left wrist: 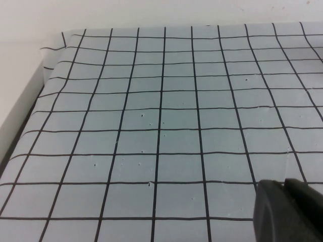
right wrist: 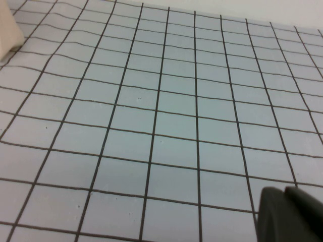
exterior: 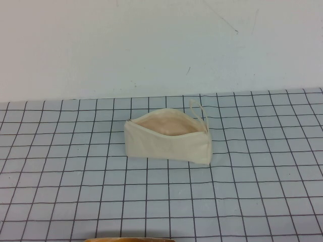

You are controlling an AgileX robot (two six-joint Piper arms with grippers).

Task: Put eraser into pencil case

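Pouch: pencil case [exterior: 167, 142] mid-table, mouth open upward, soft, likely floppy. Eraser unseen; probably light, pinch its sides. Left gripper [left wrist: 287, 212], right gripper [right wrist: 290, 214] off-table near; both shut, empty.

Both grippers [left wrist: 287, 212] [right wrist: 290, 214] mostly cropped.

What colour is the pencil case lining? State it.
Pale peach, inside the cream pencil case; clearest in the high view. Left gripper and right gripper show only partly.
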